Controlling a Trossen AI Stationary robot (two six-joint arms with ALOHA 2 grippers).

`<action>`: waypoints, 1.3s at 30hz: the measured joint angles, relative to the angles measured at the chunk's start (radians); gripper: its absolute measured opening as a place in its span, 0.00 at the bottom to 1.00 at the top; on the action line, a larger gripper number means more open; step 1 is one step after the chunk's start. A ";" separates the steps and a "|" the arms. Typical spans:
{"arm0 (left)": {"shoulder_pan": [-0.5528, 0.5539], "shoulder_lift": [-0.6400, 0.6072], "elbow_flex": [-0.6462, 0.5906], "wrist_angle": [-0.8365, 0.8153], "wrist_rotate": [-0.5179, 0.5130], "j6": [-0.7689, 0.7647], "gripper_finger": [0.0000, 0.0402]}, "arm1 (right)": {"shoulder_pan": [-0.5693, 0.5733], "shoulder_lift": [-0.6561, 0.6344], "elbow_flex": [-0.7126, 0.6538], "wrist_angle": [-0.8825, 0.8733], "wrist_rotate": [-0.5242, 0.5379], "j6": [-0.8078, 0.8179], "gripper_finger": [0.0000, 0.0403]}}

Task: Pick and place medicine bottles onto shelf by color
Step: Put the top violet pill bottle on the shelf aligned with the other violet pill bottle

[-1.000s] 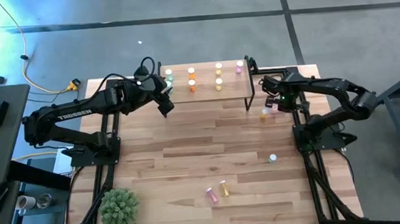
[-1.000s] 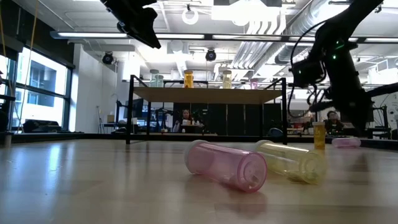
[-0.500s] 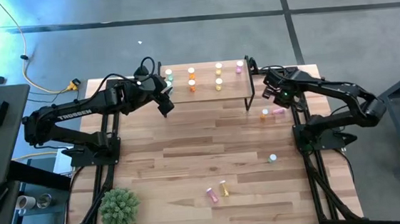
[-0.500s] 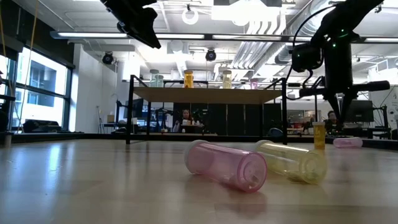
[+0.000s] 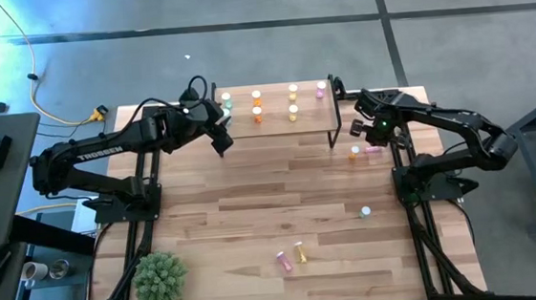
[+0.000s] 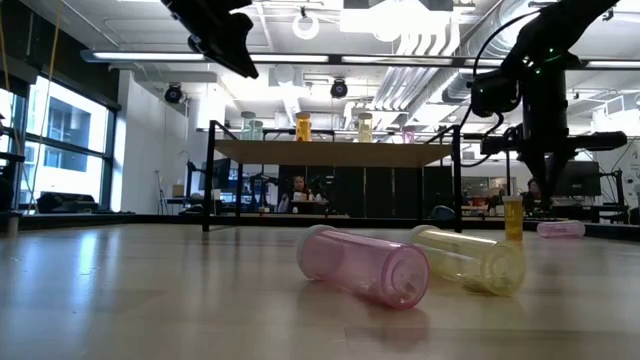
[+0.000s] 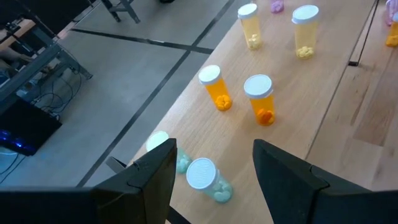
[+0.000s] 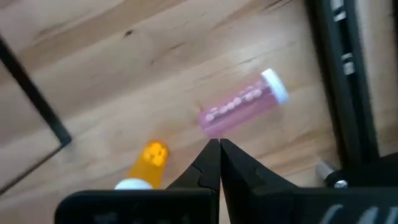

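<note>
Right end effector (image 8: 219,144) swung in beside shelf (image 5: 315,119), now fingers pinched shut, empty, hovering over pink bottle (image 8: 244,102) lying off shelf's right end, beside orange bottle (image 8: 145,165). Pick next, likely. Left end effector (image 7: 211,163) half open, over shelf's left end.

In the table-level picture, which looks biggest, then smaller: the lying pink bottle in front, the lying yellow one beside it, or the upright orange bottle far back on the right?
1. Pink bottle: looks biggest.
2. Yellow bottle: looks a little smaller.
3. Orange bottle: looks smallest, but it stands farther from the camera, so its true size may match theirs.
</note>
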 joint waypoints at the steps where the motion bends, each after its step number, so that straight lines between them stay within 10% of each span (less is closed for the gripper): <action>1: 0.003 0.000 0.000 0.000 0.000 0.000 0.50 | 0.000 0.000 0.000 -0.007 0.008 0.023 0.00; 17: 0.118 0.000 0.000 0.030 -0.120 0.003 0.50 | 0.002 0.000 0.000 0.008 0.018 0.299 0.33; 39: 0.213 0.000 0.000 0.022 -0.096 0.147 0.50 | 0.079 0.032 0.000 0.012 0.100 0.898 0.35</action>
